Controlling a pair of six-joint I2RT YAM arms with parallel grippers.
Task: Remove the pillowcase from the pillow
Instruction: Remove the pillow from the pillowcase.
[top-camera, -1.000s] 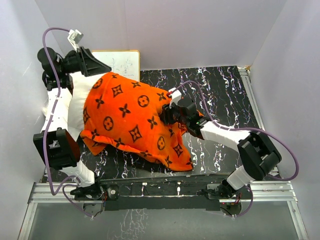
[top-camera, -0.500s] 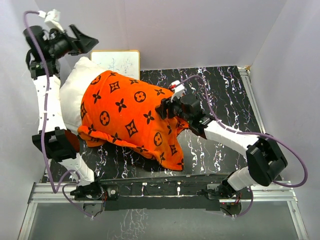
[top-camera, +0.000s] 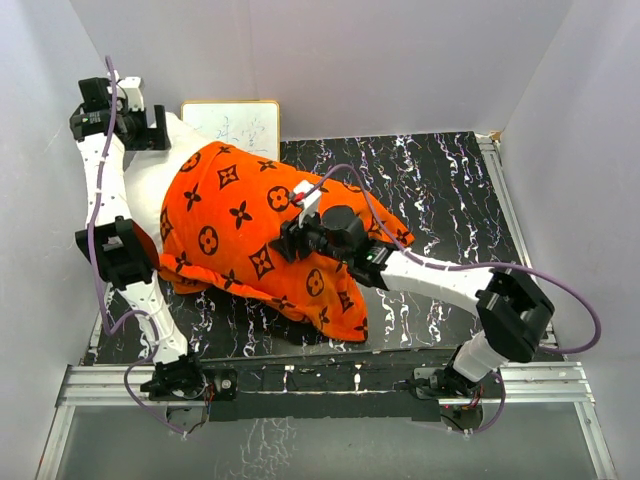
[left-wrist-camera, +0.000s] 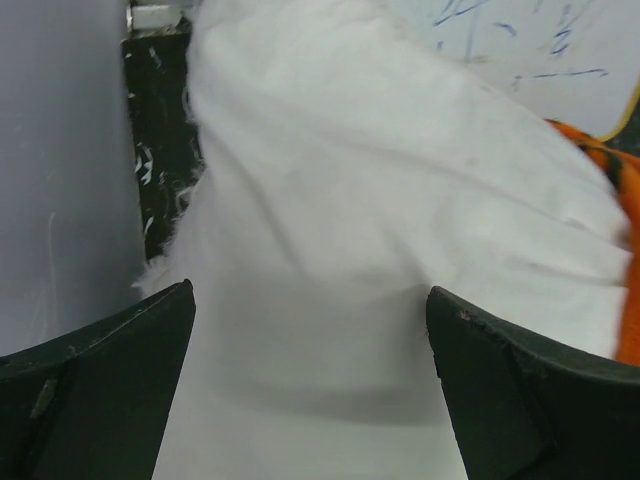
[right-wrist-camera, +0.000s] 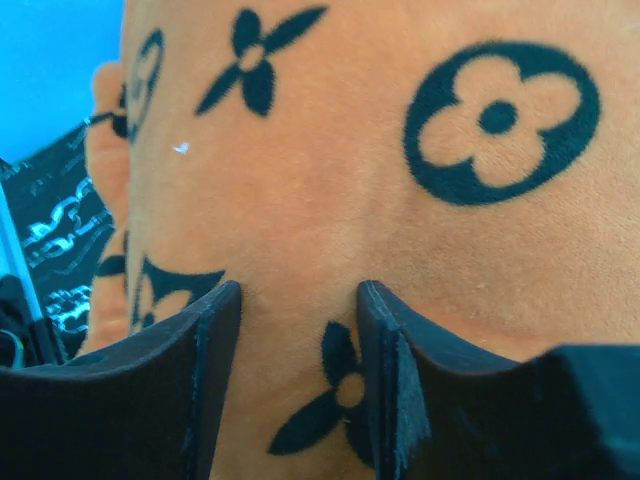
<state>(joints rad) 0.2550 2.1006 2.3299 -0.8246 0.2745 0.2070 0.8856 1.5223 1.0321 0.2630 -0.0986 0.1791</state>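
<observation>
The orange pillowcase (top-camera: 250, 215) with dark monogram motifs covers most of the white pillow (top-camera: 150, 195), which lies on the left of the black marbled table (top-camera: 440, 180). Only the pillow's far-left end is bare. My left gripper (top-camera: 158, 128) is open at that bare end. In the left wrist view its jaws (left-wrist-camera: 310, 290) stand wide apart over white pillow fabric (left-wrist-camera: 350, 200), with an orange edge (left-wrist-camera: 628, 300) at the right. My right gripper (top-camera: 285, 240) rests on the middle of the pillowcase. In the right wrist view its jaws (right-wrist-camera: 298, 285) are partly apart with orange fabric (right-wrist-camera: 330, 180) between them.
A small framed whiteboard (top-camera: 240, 125) leans on the back wall just behind the pillow and also shows in the left wrist view (left-wrist-camera: 530, 40). Grey walls enclose the table on the left, back and right. A metal rail runs along the near edge (top-camera: 320, 385).
My left gripper came down to the pillow's bare far-left end. My right gripper moved left from the pillowcase's right edge to its middle.
</observation>
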